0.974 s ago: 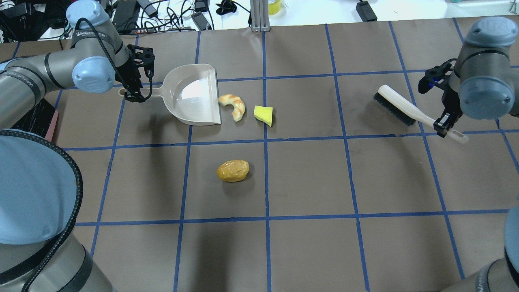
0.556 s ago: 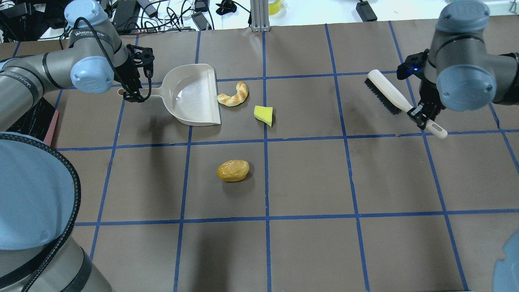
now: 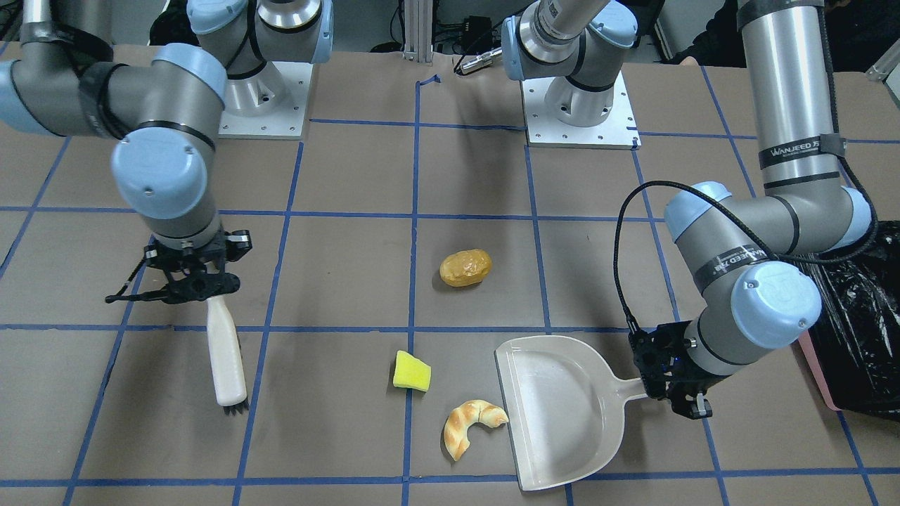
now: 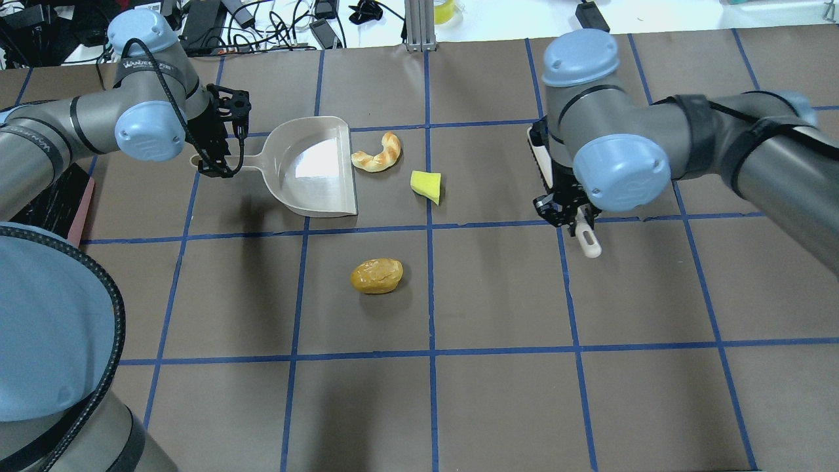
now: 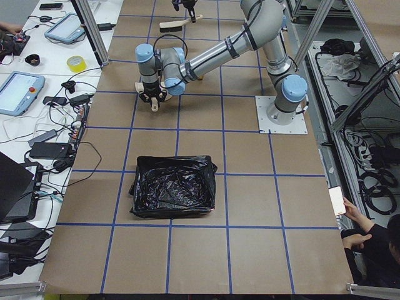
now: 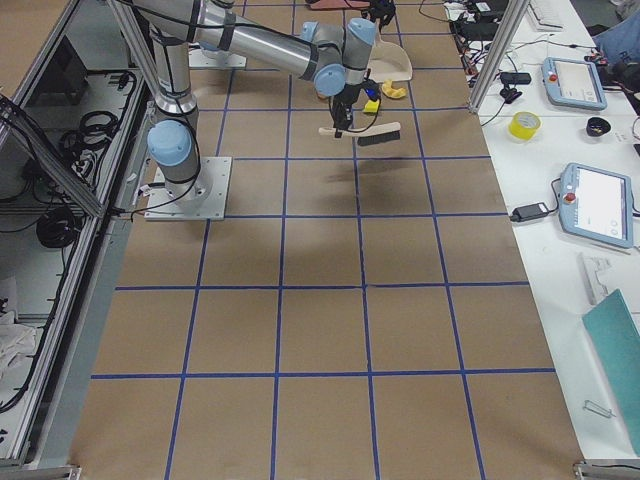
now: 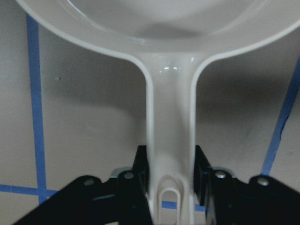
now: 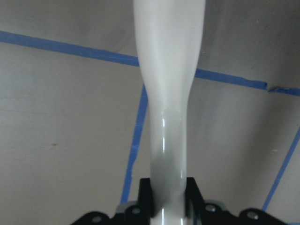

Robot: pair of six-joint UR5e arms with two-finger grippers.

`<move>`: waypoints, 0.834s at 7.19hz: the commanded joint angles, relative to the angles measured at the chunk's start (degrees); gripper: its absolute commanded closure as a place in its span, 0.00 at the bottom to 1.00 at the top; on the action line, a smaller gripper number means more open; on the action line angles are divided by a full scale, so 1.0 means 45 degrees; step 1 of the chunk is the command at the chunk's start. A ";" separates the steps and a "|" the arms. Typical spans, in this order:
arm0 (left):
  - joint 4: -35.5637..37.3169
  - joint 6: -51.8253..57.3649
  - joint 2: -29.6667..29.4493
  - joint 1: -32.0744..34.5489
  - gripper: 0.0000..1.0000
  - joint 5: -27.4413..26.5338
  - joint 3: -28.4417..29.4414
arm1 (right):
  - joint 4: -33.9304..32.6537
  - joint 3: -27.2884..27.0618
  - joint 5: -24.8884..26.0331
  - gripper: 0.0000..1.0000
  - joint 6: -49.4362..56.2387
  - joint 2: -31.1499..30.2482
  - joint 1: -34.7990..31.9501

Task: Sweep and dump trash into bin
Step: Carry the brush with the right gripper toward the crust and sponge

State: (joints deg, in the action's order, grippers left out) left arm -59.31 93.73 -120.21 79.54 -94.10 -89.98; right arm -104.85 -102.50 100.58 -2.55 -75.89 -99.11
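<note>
Left wrist view: left fingers (image 7: 141,165) closed tight on dustpan (image 4: 314,167) handle. Right wrist: right fingers (image 8: 145,191) closed tight on brush (image 3: 226,351) handle. Toward far edge, croissant (image 4: 377,152) just beside dustpan mouth, sponge (image 4: 427,185) near; roll (image 4: 376,275) at middle of tabletop (image 4: 498,295); bin (image 5: 175,190) at its left end.

Yellow sponge (image 4: 426,186), golden roll (image 4: 376,276), black-lined bin (image 5: 172,211)

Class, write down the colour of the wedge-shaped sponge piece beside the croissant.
Yellow. The sponge piece shows best in the exterior front-facing view.
</note>
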 commanded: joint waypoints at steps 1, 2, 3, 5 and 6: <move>0.0034 -0.0007 -0.0101 0.0000 0.96 -0.0162 -0.0023 | 0.0175 0.1421 -0.1390 0.98 -0.3697 0.1482 -0.1952; 0.0015 -0.0008 -0.0103 0.0000 0.97 -0.0202 -0.0023 | 0.0176 0.2050 -0.1664 0.98 -0.5006 0.2363 -0.2675; -0.0062 -0.0027 -0.0045 0.0000 0.97 -0.0260 -0.0023 | 0.0176 0.2288 -0.1938 0.97 -0.5832 0.2662 -0.2856; -0.0083 -0.0008 -0.0083 0.0000 0.97 -0.0687 0.0093 | 0.0039 0.3706 -0.3130 0.97 -0.6036 0.3828 -0.2877; -0.0179 -0.0046 -0.0083 0.0038 0.97 -0.0710 0.0113 | 0.0039 0.5031 -0.3789 0.98 -0.6113 0.4765 -0.3110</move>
State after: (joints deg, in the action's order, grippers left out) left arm -59.77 93.62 -120.55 79.60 -96.66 -89.63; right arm -104.63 -86.23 86.70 -29.47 -59.29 -112.18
